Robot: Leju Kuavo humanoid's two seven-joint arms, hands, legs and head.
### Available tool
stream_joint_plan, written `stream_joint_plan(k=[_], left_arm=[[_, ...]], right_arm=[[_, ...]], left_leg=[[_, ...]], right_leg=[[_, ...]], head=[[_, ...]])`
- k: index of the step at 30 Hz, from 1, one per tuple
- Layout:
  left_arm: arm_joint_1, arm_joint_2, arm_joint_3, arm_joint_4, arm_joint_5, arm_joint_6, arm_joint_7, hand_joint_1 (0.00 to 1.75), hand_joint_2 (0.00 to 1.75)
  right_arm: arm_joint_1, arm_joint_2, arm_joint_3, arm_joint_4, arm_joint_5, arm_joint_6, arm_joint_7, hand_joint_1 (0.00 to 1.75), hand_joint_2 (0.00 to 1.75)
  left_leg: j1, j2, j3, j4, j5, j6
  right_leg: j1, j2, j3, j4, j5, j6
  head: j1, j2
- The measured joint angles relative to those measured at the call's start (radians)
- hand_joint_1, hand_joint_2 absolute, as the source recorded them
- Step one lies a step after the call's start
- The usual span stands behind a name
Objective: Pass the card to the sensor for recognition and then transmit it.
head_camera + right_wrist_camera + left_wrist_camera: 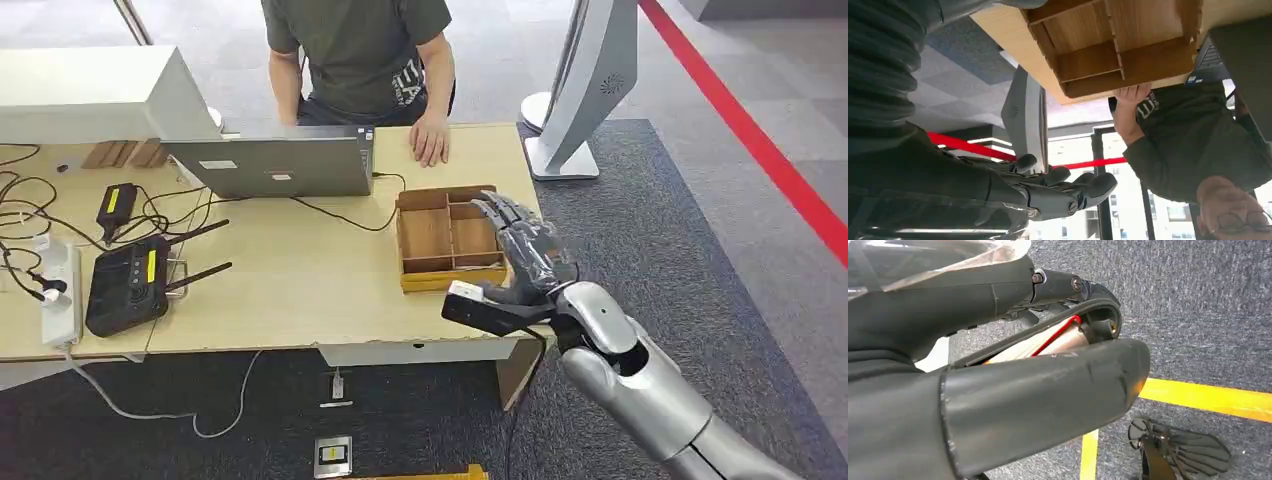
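Note:
My right hand (527, 252) hovers over the right front corner of the wooden divided tray (428, 238) on the table, fingers stretched out and apart, holding nothing. In the right wrist view the same hand (1048, 192) is spread in the air a short way from the tray (1118, 55), whose compartments look bare. My left hand (1013, 365) hangs over the carpet, its thumb and fingers lying straight with nothing gripped that I can make out. I cannot pick out a card. A black device with antennas and a yellow label (127, 285) lies at the table's left.
A person (365, 50) sits behind the table with one hand (430, 140) flat on it near the tray. A laptop (275, 165), cables, a power strip (60, 290) and a small black unit (115, 205) crowd the left half. A white kiosk stand (585, 90) rises at the back right.

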Motion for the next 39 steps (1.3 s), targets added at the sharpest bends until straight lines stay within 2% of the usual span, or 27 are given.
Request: stream_joint_plan(k=[12, 16, 19, 27, 39], left_arm=[[0.001, 0.000, 0.001, 0.000, 0.003, 0.003, 0.002, 0.00, 0.00], [0.000, 0.000, 0.003, 0.000, 0.003, 0.004, 0.002, 0.00, 0.00], [0.001, -0.001, 0.006, 0.000, 0.003, 0.004, -0.001, 0.00, 0.00], [0.002, -0.003, 0.007, 0.000, 0.002, 0.002, -0.004, 0.00, 0.00], [0.002, -0.003, 0.007, 0.000, 0.003, 0.002, 0.000, 0.00, 0.00]], right_arm=[[-0.025, 0.029, 0.037, 0.078, -0.005, -0.005, -0.014, 0.00, 1.75], [-0.058, 0.051, 0.053, 0.147, -0.023, -0.046, -0.042, 0.00, 1.75], [-0.079, 0.056, 0.063, 0.193, -0.033, -0.070, -0.038, 0.00, 1.75], [-0.111, 0.052, 0.079, 0.321, -0.051, -0.092, -0.045, 0.00, 1.75], [-0.159, 0.085, 0.117, 0.517, -0.081, -0.147, -0.084, 0.00, 1.75]], left_leg=[[0.000, 0.000, 0.000, 0.000, 0.000, 0.000], [0.000, 0.000, 0.000, 0.000, 0.000, 0.000], [0.000, 0.000, 0.000, 0.000, 0.000, 0.000], [0.000, 0.000, 0.000, 0.000, 0.000, 0.000], [0.000, 0.000, 0.000, 0.000, 0.000, 0.000]], right_leg=[[0.000, 0.000, 0.000, 0.000, 0.000, 0.000], [0.000, 0.000, 0.000, 0.000, 0.000, 0.000], [0.000, 0.000, 0.000, 0.000, 0.000, 0.000], [0.000, 0.000, 0.000, 0.000, 0.000, 0.000], [0.000, 0.000, 0.000, 0.000, 0.000, 0.000]], head=[[0.000, 0.000], [0.000, 0.000], [0.000, 0.000], [0.000, 0.000], [0.000, 0.000]])
